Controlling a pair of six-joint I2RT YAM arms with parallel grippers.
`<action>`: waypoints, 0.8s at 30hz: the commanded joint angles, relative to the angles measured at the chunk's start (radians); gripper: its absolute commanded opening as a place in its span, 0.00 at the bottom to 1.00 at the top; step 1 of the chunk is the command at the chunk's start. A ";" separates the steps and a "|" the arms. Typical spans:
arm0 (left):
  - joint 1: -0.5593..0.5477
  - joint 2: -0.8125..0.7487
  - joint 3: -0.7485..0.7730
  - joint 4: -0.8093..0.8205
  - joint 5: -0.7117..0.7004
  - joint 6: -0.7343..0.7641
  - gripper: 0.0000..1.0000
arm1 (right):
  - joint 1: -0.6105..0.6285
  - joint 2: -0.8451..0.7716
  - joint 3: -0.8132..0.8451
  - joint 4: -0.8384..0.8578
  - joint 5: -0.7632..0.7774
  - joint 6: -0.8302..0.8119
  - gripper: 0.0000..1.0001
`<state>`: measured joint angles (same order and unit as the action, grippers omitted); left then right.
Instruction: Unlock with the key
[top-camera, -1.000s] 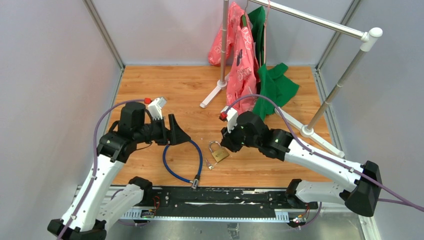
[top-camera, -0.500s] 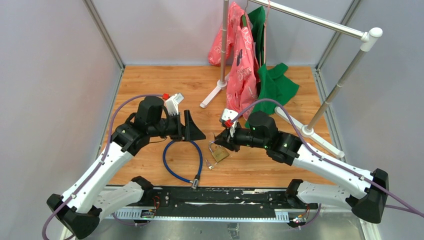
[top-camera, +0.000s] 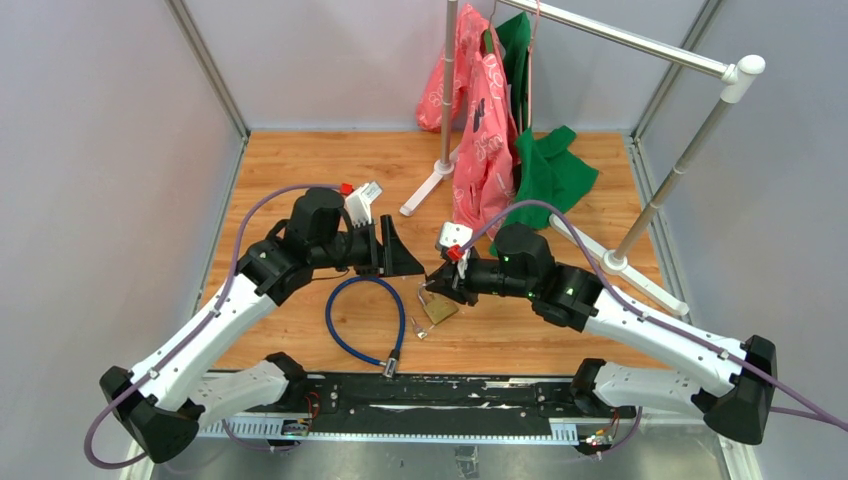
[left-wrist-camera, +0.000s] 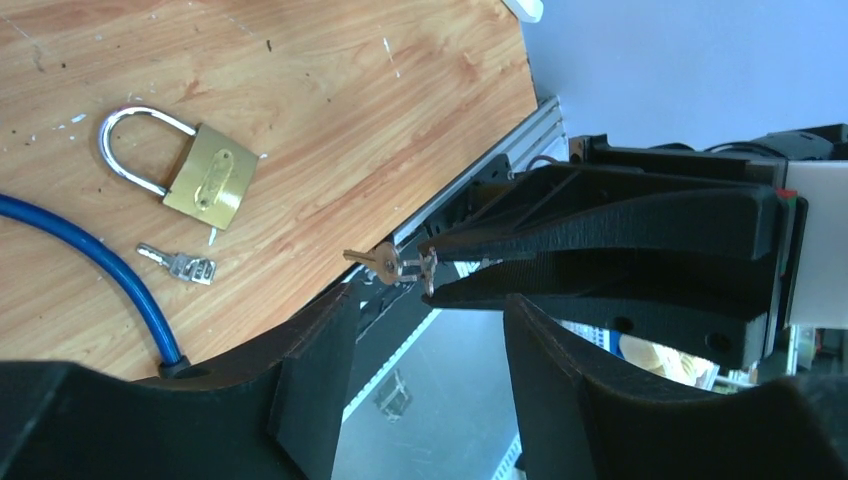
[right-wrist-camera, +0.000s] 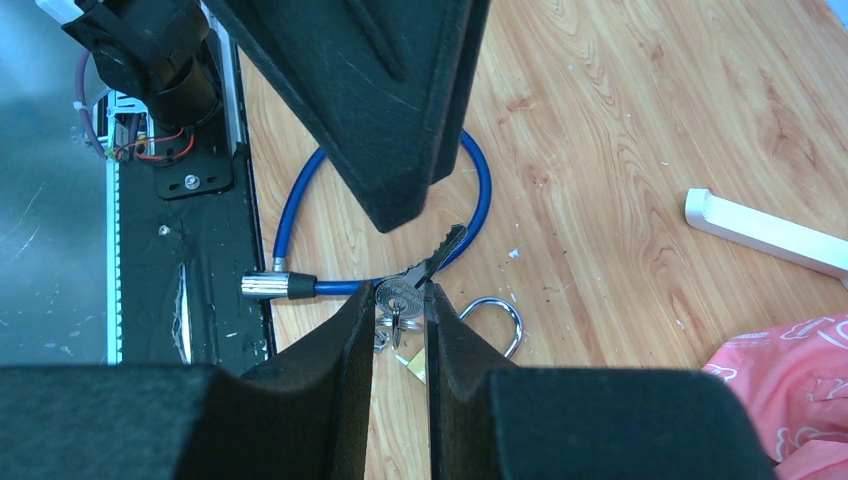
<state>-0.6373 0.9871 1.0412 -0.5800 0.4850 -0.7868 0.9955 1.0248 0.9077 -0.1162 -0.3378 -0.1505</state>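
A brass padlock (top-camera: 438, 306) with a steel shackle lies on the wooden floor; it also shows in the left wrist view (left-wrist-camera: 206, 182). My right gripper (top-camera: 434, 283) is shut on a silver key (right-wrist-camera: 428, 270) with a ring, held just above and left of the padlock. The key's blade points toward my left gripper (top-camera: 398, 256), which is open and empty a short way to the left. In the left wrist view the key (left-wrist-camera: 386, 265) sticks out of the right fingers (left-wrist-camera: 600, 215), level with my own fingertips.
A blue cable lock (top-camera: 362, 322) loops on the floor left of the padlock, its metal end (right-wrist-camera: 265, 287) near the front rail. A second small key bunch (left-wrist-camera: 180, 265) lies by the padlock. A clothes rack (top-camera: 640, 215) with pink and green garments stands behind.
My left arm has swung right and forward, bringing its open gripper close to the right gripper. The right gripper turned toward the left, fingers pointing left, with the key in it.
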 joint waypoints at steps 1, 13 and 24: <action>-0.023 0.026 0.040 0.023 -0.029 -0.015 0.59 | 0.020 0.003 0.037 -0.008 -0.004 -0.017 0.16; -0.067 0.063 0.052 0.036 -0.060 -0.028 0.50 | 0.023 -0.002 0.033 -0.020 0.027 -0.027 0.15; -0.090 0.079 0.053 0.037 -0.095 -0.034 0.40 | 0.025 -0.009 0.029 -0.019 0.038 -0.037 0.14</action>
<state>-0.7116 1.0557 1.0660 -0.5545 0.4107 -0.8162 1.0058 1.0256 0.9115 -0.1276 -0.3107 -0.1673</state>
